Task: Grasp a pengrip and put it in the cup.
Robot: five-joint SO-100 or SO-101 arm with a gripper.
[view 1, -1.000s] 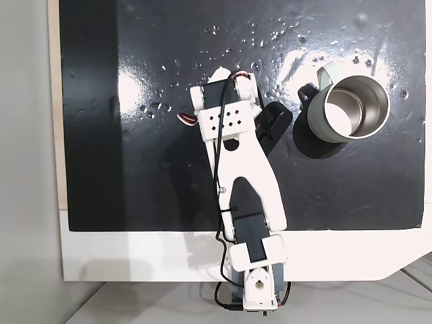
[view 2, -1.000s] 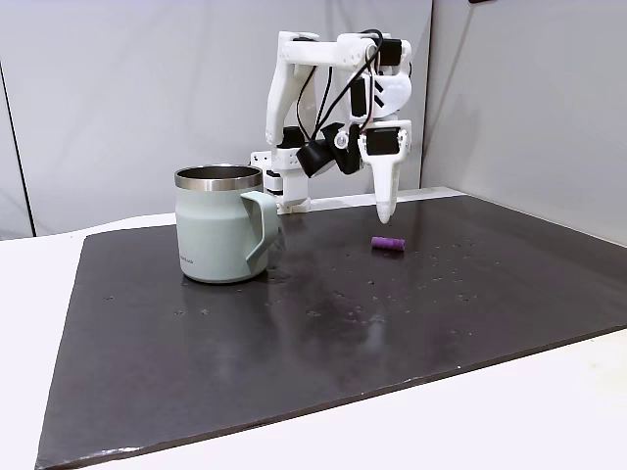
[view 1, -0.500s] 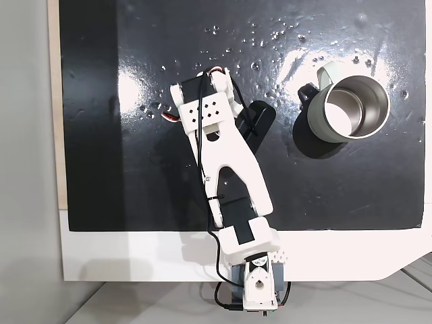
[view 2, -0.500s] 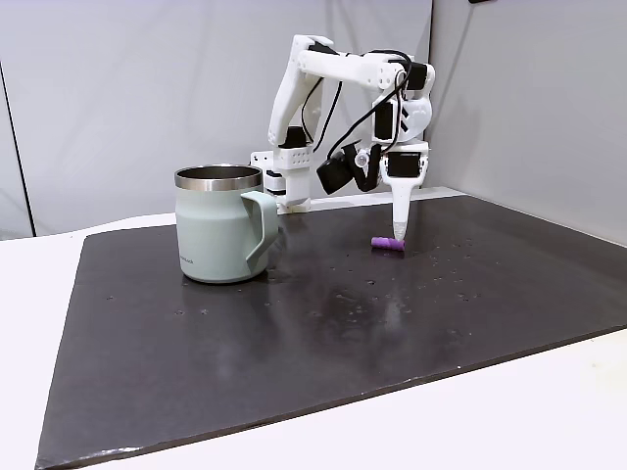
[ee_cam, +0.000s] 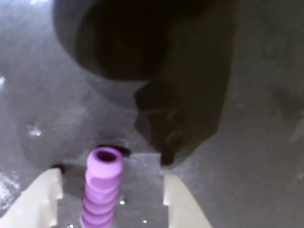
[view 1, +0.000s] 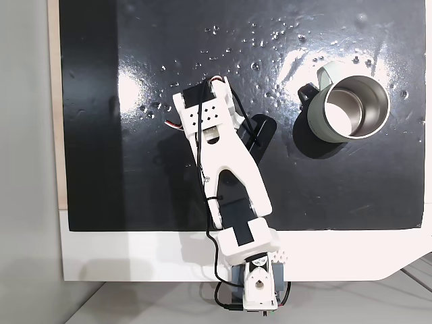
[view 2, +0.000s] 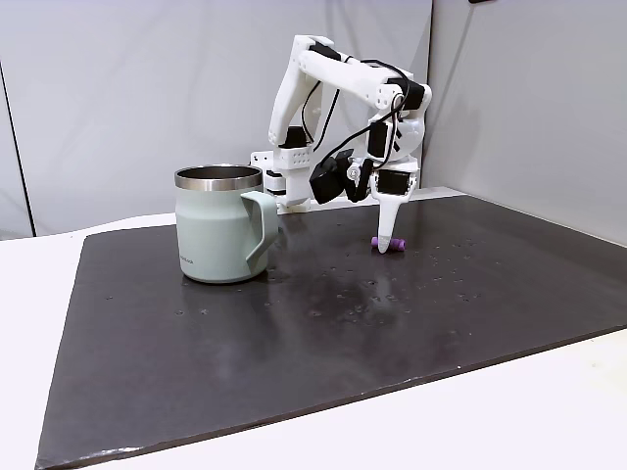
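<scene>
Now the gripper (ee_cam: 110,204) is spread, its 2 pale fingers (ee_cam: 45,197) either side of the pengrip (ee_cam: 100,190), which lies on the black mat (view 2: 294,333). From the side, one finger (view 2: 387,231) stands before it, with the cup (view 2: 220,223) well apart.

Fixed side view: cup (view 2: 219,224) stands left on the mat (view 2: 323,333), handle to the right. Pengrip (view 2: 394,243) lies on the mat well right of it, slightly farther back. Wrist view: pengrip (ee_cam: 101,187) between gripper (ee_cam: 111,197) fingers, nearer the left one.
</scene>
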